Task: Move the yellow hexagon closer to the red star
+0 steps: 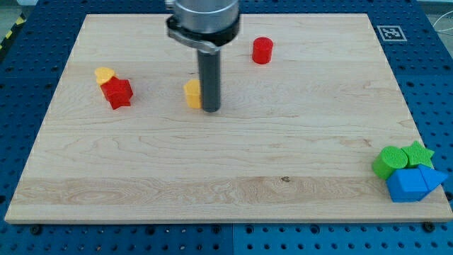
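The yellow hexagon [192, 93] lies on the wooden board [226, 163] a little left of centre in the upper half. My tip [211, 109] rests right against the hexagon's right side, and the rod hides part of it. The red star [117, 92] sits towards the view's left, roughly level with the hexagon and well apart from it. A yellow heart-like block [105, 74] touches the star's upper left.
A red cylinder [262, 50] stands near the view's top, right of the rod. At the bottom right corner a green cylinder [388, 162], a green star [419, 153], a blue block [405, 184] and a blue triangular block [429, 176] cluster together.
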Robot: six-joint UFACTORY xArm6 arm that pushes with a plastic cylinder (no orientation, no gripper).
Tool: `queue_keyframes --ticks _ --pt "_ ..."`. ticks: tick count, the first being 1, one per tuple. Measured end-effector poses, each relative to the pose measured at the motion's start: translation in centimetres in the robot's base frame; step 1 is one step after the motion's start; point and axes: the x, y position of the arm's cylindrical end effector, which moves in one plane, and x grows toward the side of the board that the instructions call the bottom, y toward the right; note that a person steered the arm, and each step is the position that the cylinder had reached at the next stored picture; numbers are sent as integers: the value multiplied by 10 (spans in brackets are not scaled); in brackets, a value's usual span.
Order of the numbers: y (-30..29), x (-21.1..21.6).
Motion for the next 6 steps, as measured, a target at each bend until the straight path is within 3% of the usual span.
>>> queue_keyframes --ticks 1,3,5,6 --pt "-14 -1" --pt "40 -12" --pt "4 -24" --pt "-47 -8"
